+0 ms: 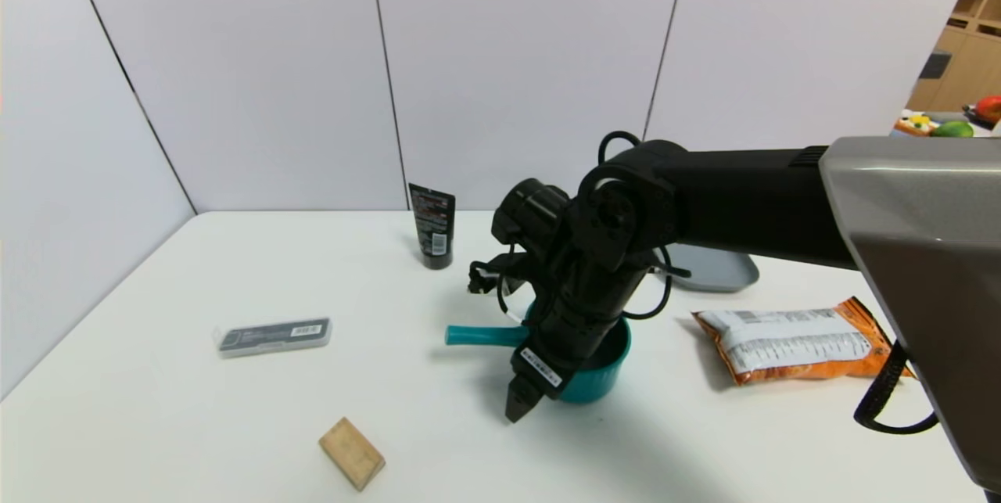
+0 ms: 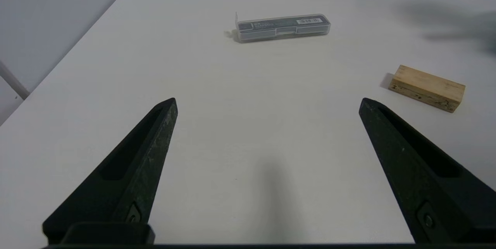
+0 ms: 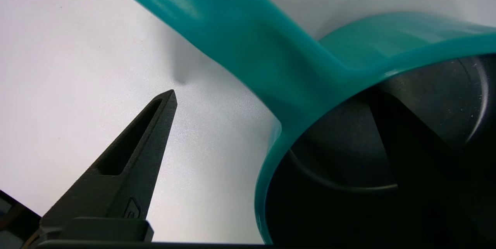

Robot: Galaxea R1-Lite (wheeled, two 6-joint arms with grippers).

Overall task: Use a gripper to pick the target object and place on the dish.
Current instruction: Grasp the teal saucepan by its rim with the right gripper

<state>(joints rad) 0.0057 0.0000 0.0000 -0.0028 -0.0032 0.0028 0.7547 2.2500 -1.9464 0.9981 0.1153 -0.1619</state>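
Right arm (image 1: 743,198) in from the head view's right edge, grey upper section big and close, black forearm running inward roughly level, slight rise toward the wrist. Wrist (image 1: 618,213) bent, end section angled down and toward the robot's left. Right gripper (image 1: 520,339) near mid-view, low over the surface, pitched down at a slant, jaws wide open, tips well apart, nothing gripped. White label on one side, black cables looping around wrist. Left gripper (image 2: 268,103) parked over the surface at the robot's left, seen in own wrist view only, jaws wide apart, empty.
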